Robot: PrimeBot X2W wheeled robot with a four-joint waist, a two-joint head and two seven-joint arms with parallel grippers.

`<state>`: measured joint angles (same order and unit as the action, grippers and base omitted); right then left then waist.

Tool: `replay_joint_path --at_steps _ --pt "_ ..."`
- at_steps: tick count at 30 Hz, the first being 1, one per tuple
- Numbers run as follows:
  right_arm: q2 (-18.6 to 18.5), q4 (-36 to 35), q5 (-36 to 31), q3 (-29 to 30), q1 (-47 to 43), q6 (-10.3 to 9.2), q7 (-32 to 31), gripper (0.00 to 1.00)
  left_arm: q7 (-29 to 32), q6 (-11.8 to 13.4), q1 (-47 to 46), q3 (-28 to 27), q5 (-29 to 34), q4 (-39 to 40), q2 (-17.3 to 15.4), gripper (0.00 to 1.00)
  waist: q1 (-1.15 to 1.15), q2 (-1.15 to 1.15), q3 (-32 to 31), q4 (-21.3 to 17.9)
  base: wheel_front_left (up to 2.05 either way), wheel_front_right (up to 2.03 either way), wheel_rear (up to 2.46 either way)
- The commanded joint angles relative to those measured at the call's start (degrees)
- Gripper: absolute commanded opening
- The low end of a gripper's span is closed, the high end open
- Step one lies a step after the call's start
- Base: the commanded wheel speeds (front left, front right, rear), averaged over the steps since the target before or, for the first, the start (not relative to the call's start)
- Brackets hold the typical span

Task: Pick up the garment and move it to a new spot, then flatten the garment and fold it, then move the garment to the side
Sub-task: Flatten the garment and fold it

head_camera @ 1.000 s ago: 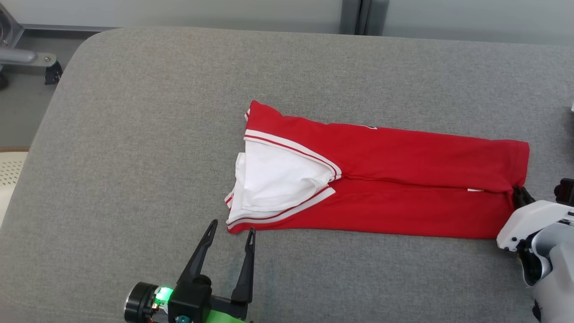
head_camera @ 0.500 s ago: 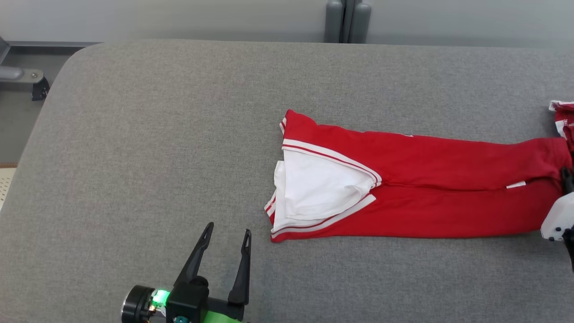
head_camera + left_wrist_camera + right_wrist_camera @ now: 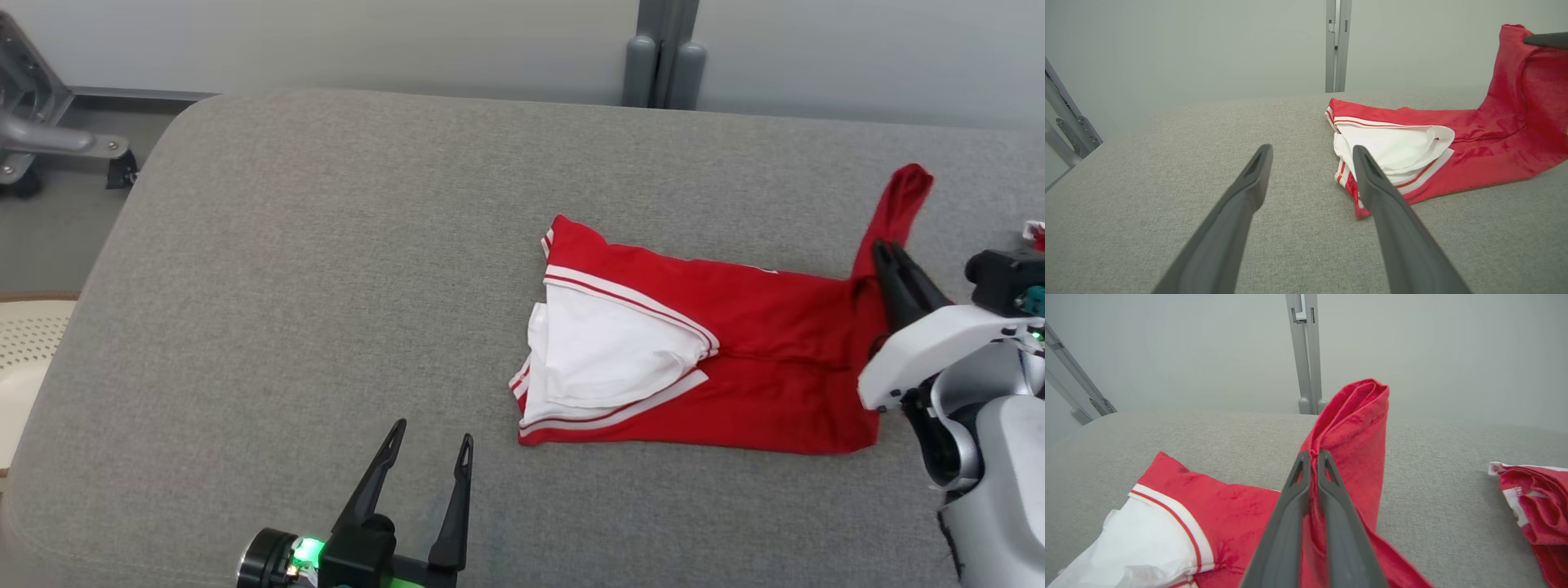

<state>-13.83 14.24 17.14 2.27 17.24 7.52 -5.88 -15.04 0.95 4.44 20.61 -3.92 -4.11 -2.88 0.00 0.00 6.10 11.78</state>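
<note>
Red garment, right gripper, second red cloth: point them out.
red garment [image 3: 767,392], head view, flat red body.
right gripper [image 3: 1312,455], right wrist view, between its shut fingertips.
second red cloth [image 3: 1544,496], right wrist view, crumpled middle.

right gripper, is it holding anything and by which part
The right gripper is shut on the red fabric garment with white striped trim, pinching the plain red end opposite the trim, lifted off the grey padded surface. The left gripper is open, empty.
</note>
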Motion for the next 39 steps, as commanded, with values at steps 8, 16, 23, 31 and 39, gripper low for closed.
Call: replay_joint_path --at_steps 8,16,23,31,39 --pt "6.5 -7.0 -0.9 -4.9 -1.2 -0.05 -4.6 0.00 -0.2 -0.1 -1.0 1.1 -1.1 -0.5 -0.1 1.00 0.00 0.00 0.9 6.3 0.00 0.00 0.00" --pt "8.9 -3.2 -0.2 -9.1 1.3 -0.04 -5.3 0.00 -0.2 0.1 -2.0 2.8 -2.1 -1.2 0.0 1.00 0.00 0.00 1.6 10.9 0.00 0.00 0.00" --pt "9.9 2.7 0.1 -11.6 3.8 -0.04 -4.1 0.00 -0.2 0.6 -2.6 4.1 -3.0 -1.7 0.0 1.00 0.00 0.00 1.5 13.9 0.00 0.00 0.00" --pt "10.4 3.7 4.6 -11.9 5.1 -0.04 1.8 1.00 -0.2 1.4 -1.7 4.3 -3.4 -1.9 0.0 1.00 0.00 0.00 0.5 12.7 0.00 0.00 0.00" --pt "7.1 0.8 6.3 -8.2 -0.1 -0.03 8.2 1.00 -0.2 1.1 -0.9 2.1 -2.0 -1.5 -0.1 1.00 0.00 0.00 -1.2 5.3 0.00 0.00 0.00"
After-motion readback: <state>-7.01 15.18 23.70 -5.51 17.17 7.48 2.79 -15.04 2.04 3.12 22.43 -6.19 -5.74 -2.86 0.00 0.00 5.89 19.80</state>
